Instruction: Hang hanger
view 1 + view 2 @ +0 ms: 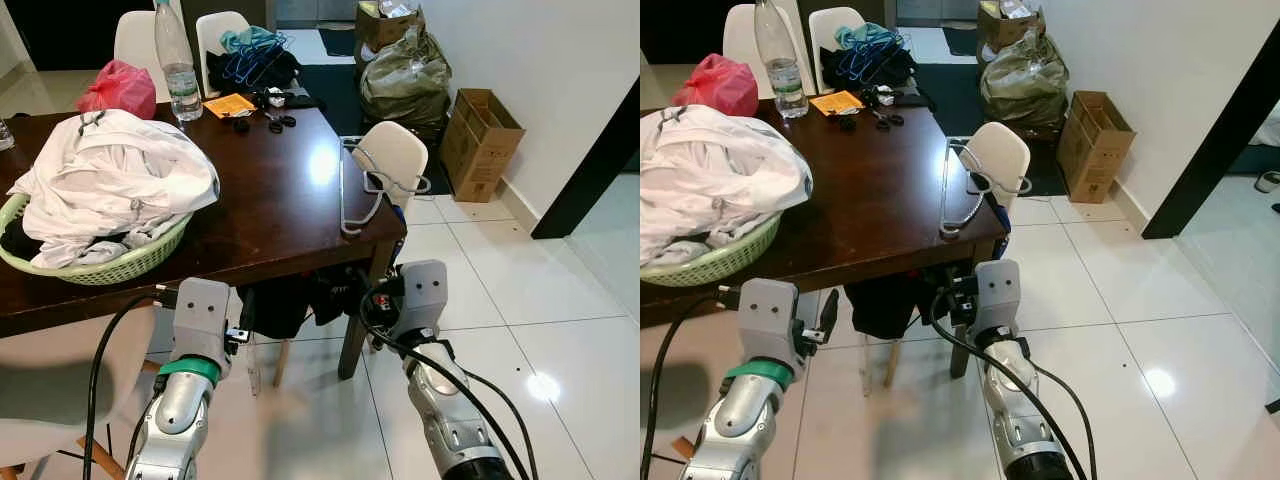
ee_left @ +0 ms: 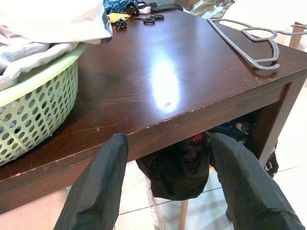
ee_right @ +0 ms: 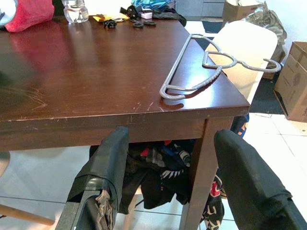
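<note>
Right wrist view: hanger (image 3: 194, 67) lies flat at table (image 3: 86, 72) right corner, hook overhanging the edge, easy to grab; right gripper (image 3: 168, 182) and left gripper (image 2: 165, 187) both spread wide, empty, below the near edge.

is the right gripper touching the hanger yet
Apart. In the right wrist view the right gripper sits open below the table edge, while the hanger lies on top.

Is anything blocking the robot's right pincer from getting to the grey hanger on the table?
Nothing visible blocks it. The right pincer is open, low before the table edge, and the hanger lies on the tabletop corner above it.
</note>
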